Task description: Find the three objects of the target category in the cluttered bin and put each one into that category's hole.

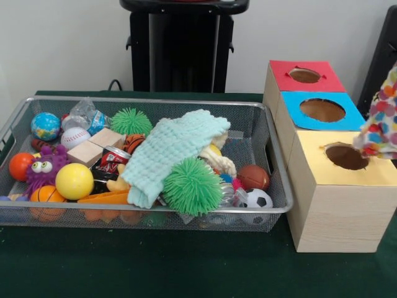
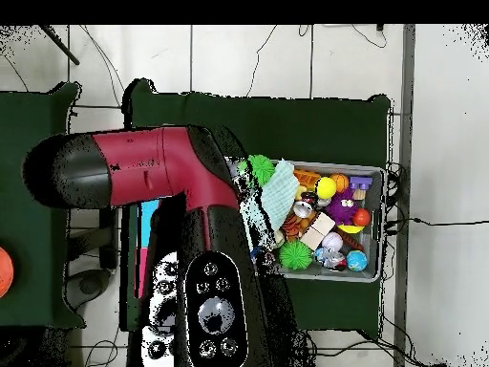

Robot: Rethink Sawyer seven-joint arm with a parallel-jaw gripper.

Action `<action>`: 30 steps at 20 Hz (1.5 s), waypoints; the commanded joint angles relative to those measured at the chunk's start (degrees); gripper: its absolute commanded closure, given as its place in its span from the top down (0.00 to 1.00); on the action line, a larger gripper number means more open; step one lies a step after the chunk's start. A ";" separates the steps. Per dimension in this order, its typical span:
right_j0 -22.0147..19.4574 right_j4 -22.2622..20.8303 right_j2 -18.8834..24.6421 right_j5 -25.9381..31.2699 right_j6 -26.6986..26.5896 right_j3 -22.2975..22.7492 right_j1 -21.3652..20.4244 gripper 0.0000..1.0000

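Note:
The wire mesh bin [image 1: 155, 101] stands at the left, full of toys; it also shows in the overhead view [image 2: 380, 225]. One floppy patterned soft piece [image 1: 379, 121] hangs in the air at the right edge, just above and right of the yellow-topped box's round hole [image 1: 346, 156]. Its lower end is close to the hole's rim. What holds it is cut off by the picture's edge. No other patterned piece shows in the bin. In the overhead view the red and black arm [image 2: 162, 172] covers the boxes and hides the gripper.
A blue-topped hole [image 1: 322, 110] and a red-topped hole [image 1: 304, 75] lie behind the yellow box. In the bin a mint cloth [image 1: 170, 149] covers the middle, with a green spiky ball [image 1: 192, 185], a yellow ball [image 1: 74, 180] and a soccer ball [image 1: 258, 199].

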 commanded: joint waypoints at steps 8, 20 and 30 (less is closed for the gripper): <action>0.25 2.51 -1.06 7.47 11.05 -2.66 1.58 0.00; -0.33 2.43 -1.29 0.45 8.95 0.93 3.04 0.00; -1.31 1.64 -1.31 -4.07 7.43 4.09 4.08 0.00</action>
